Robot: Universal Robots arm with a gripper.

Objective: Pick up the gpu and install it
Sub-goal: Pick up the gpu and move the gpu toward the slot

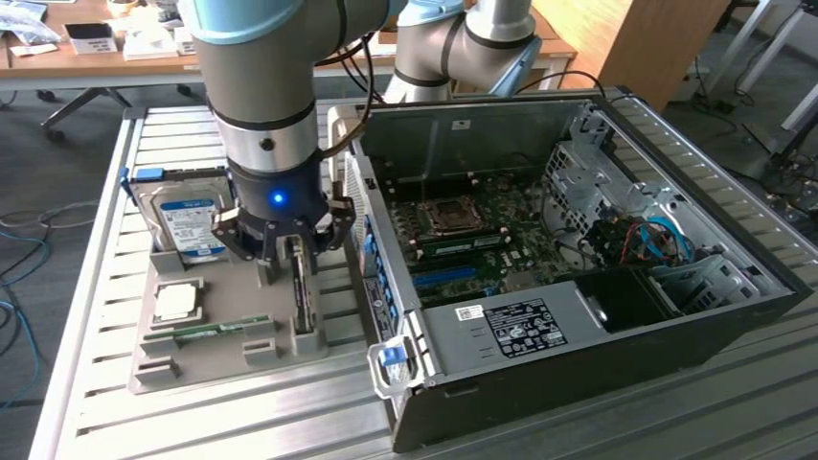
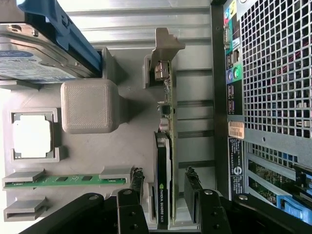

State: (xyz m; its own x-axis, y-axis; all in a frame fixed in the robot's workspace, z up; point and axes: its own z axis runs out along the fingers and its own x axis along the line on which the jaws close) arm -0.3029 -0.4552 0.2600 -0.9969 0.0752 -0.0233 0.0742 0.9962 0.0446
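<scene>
The gpu (image 1: 302, 307) stands on its edge in a slot of the grey holder tray (image 1: 217, 362), near the tray's side facing the computer. In the wrist view the gpu (image 2: 164, 141) shows its green board edge, its dark cooler and its silver bracket (image 2: 163, 48) at the far end. My gripper (image 1: 291, 278) hangs straight over it. The gripper (image 2: 164, 184) is open and straddles the cooler end. One fingertip (image 2: 137, 181) stands on each side, with a small gap between each and the card.
The tray (image 2: 127, 146) also holds a silver hard drive with a blue label (image 1: 192, 225), a processor (image 1: 176, 300) and a green memory stick (image 1: 207, 331). The open computer case (image 1: 576, 240) lies at the exterior view's right, its rear panel (image 2: 273, 73) close beside the tray.
</scene>
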